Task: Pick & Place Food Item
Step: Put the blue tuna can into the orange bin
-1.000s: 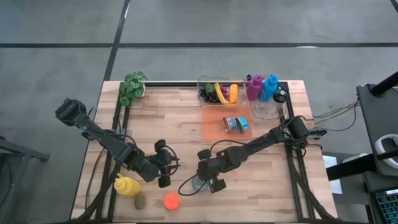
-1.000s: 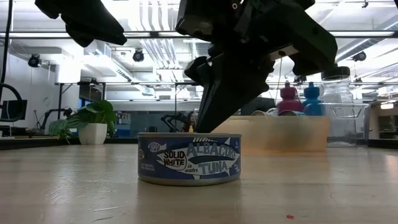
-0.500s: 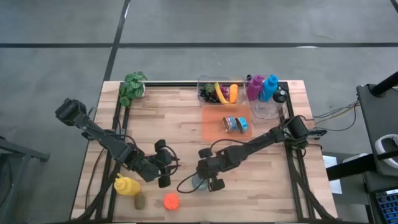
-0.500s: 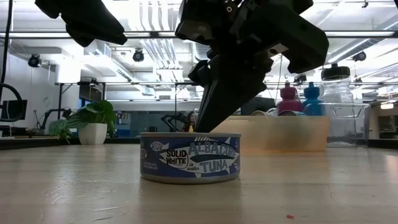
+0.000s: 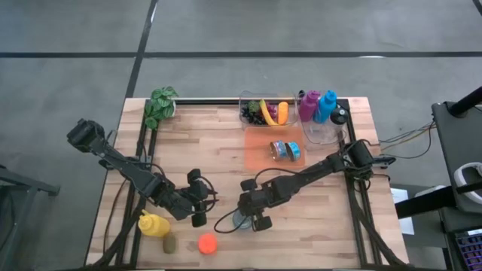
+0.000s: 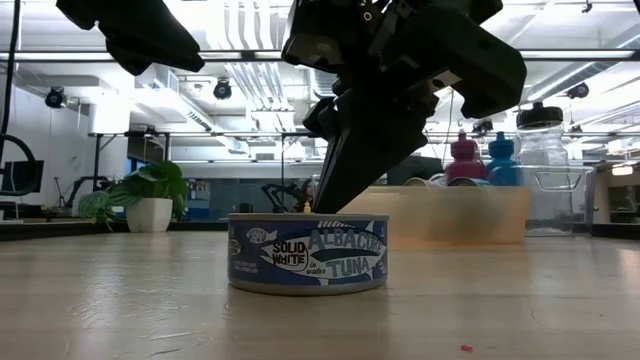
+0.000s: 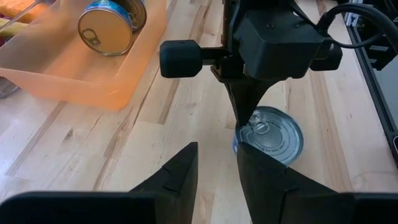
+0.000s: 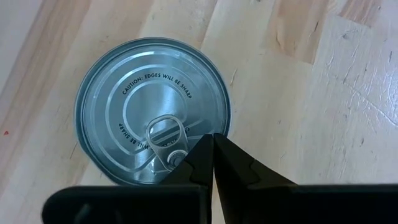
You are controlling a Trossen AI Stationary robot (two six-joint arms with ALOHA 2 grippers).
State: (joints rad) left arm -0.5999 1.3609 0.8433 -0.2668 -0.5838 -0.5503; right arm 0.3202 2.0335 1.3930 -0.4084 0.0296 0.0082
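Low view puts the round blue-labelled tuna tin (image 6: 307,253) nearest the lens, upright on the pale wooden table (image 6: 520,300), with the right gripper (image 6: 345,185) coming down onto its lid from above. The right wrist view confirms that this gripper's two dark fingers (image 8: 214,163) are pressed together with nothing between them, their tips resting at the lid's rim beside the pull tab. Nothing is gripped; the tin stands free.

Beside it, toward the left edge, the left gripper (image 5: 197,199) hovers near the tin, fingers (image 7: 180,174) a little apart and empty. On the near-left corner lie a yellow squeeze bottle (image 5: 153,223), a small brown-green oval item (image 5: 169,243) and an orange-red ball (image 5: 207,243), all clear of both arms.

Farther back sits the shallow translucent orange tray (image 5: 256,154), already holding two other tins (image 5: 285,150). It reads as the likely destination, though that is a judgement. Beyond it stand a clear bin of mixed produce (image 5: 265,111), some coloured bottles (image 5: 318,105) and a potted green plant (image 5: 160,105) at the far-left corner.

Assessment: closed fingers on the lid cannot lift the tin. To do this step properly, the right gripper should rise clear, open wider than the tin, centre over the lid and descend so both pads meet the side wall at opposite points below the rim. Closing off-centre risks the tin skidding or tipping. The left arm should keep clear of the route to the tray.
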